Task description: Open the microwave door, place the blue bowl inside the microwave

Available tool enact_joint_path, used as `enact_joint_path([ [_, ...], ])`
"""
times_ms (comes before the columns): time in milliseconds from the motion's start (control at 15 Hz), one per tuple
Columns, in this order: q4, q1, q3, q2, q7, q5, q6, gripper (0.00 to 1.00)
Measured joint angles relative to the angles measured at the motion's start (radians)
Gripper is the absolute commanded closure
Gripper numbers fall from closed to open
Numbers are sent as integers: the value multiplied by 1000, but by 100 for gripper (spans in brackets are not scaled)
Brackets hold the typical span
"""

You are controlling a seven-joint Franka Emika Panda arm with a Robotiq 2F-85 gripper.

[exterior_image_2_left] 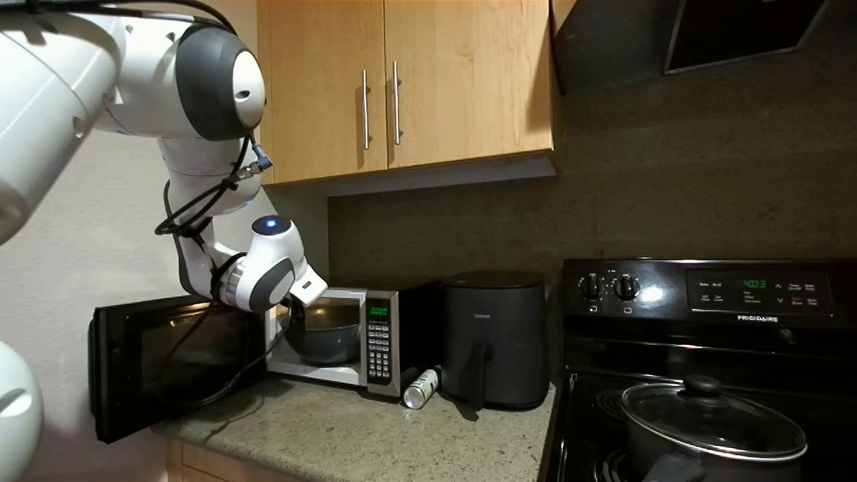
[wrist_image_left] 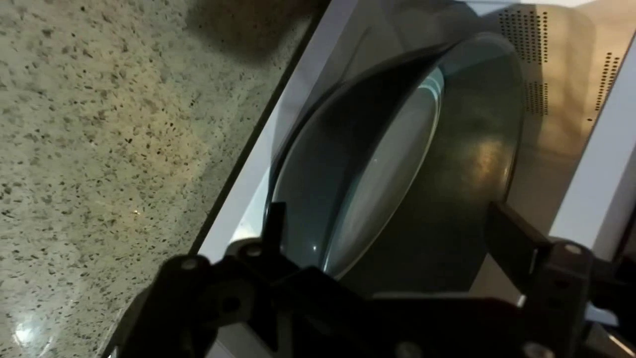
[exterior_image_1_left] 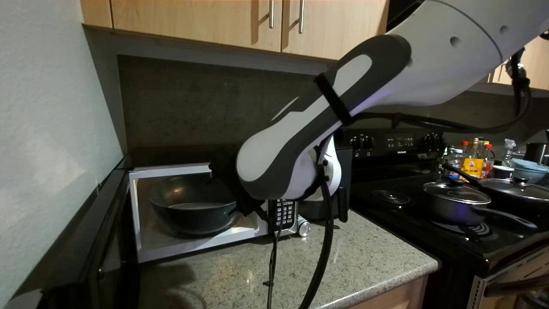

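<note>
The microwave (exterior_image_2_left: 383, 314) stands at the back of the counter, and its door (exterior_image_2_left: 194, 341) is swung wide toward the wall. Inside it, in both exterior views, sits the dark blue bowl (exterior_image_1_left: 188, 221), upright or nearly so. In the wrist view the bowl (wrist_image_left: 462, 169) fills much of the cavity, with a pale disc showing at its bottom. My gripper (wrist_image_left: 386, 214) stands open at the microwave's mouth, its fingertips wide apart near the rim of the bowl. Whether either finger touches the bowl I cannot tell. In an exterior view the arm hides part of the gripper and the microwave's right end.
A can (exterior_image_2_left: 422, 388) lies on the counter (exterior_image_2_left: 375, 428) by the microwave. The black air fryer (exterior_image_2_left: 495, 341) stands to the right of it. Beyond is the stove with a lidded pot (exterior_image_1_left: 456, 204). Upper cabinets (exterior_image_2_left: 462, 80) hang above, and the wall (exterior_image_1_left: 47, 128) borders the open door.
</note>
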Motion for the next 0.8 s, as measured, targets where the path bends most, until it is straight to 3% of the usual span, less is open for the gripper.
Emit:
enact_joint_path([
  [400,-51,-9,28,-71,0,38,-60,0],
  [800,-103,-109,157,-138,0,46,-183,0],
])
